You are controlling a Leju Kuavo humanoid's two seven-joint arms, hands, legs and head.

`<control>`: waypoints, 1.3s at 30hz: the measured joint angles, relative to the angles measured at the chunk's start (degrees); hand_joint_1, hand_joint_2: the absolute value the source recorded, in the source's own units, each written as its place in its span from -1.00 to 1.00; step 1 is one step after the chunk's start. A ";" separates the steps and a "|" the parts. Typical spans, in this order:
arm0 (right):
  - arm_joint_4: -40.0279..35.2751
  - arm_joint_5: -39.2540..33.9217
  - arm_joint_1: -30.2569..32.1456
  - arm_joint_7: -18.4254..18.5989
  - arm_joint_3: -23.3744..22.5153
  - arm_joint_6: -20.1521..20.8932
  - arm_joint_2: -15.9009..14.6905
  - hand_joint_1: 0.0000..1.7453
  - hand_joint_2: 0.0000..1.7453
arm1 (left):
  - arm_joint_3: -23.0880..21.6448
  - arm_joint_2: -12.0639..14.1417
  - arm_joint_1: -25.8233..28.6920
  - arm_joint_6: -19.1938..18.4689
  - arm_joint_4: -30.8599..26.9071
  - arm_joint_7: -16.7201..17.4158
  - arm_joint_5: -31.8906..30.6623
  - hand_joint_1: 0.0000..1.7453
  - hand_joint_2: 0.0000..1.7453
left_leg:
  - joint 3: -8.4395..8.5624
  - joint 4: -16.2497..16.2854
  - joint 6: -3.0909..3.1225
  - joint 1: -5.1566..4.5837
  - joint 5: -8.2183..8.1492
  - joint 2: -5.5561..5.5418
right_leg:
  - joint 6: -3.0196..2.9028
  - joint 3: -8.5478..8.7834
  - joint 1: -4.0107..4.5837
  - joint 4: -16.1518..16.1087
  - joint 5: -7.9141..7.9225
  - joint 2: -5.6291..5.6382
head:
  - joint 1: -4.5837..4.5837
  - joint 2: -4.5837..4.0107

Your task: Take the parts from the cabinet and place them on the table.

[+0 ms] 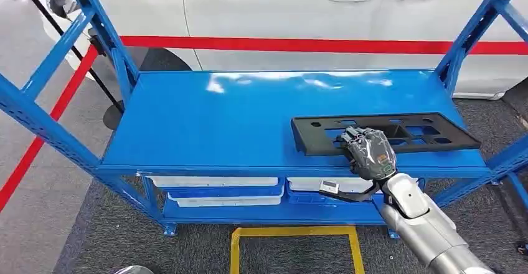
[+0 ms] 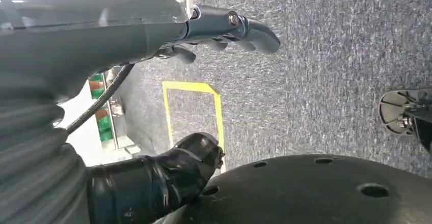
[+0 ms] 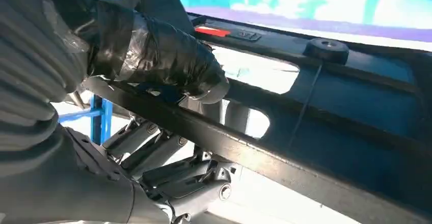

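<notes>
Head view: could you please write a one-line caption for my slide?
Robot's right hand grips the flat black plastic frame part lying on the glossy blue metal shelf.

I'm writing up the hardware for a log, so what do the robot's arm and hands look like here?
The right arm is a smooth silver tube with a black cable near the wrist. The right hand is dark grey with glossy plates and metal linkages; its thumb is wrapped in black tape. The left hand has dark fingers and a taped thumb.

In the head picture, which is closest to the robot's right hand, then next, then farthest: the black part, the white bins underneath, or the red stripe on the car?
1. Black part: the right hand grips its front edge.
2. White bins: lower shelf, below the hand.
3. Red stripe: far behind the shelf.
</notes>
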 joint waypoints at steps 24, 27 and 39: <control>-37.30 -17.33 -0.53 -10.47 -0.30 -1.77 1.49 1.00 1.00 | -0.85 -0.07 -0.04 0.72 0.02 1.03 -0.63 -1.00 1.00 | -2.33 1.93 -4.35 1.31 0.94 -0.16 | 0.12 -1.51 -0.61 2.98 -0.88 0.19 | 0.09 0.00; -40.50 -17.88 -1.37 -11.06 -0.13 -1.64 1.49 1.00 1.00 | -0.85 -0.07 -0.04 0.72 0.04 1.11 -0.63 -1.00 1.00 | -4.91 8.53 -4.05 1.37 -6.16 0.33 | -1.70 -3.41 -0.21 2.88 0.72 -0.22 | 0.00 0.00; -43.78 -17.59 -1.30 -12.11 0.24 -1.81 1.51 1.00 1.00 | -0.90 0.09 -0.60 0.72 -0.04 1.00 -0.70 -1.00 1.00 | 6.70 0.12 1.00 -2.38 -6.56 0.72 | -0.73 -7.40 1.37 0.66 7.79 -1.13 | 0.04 0.00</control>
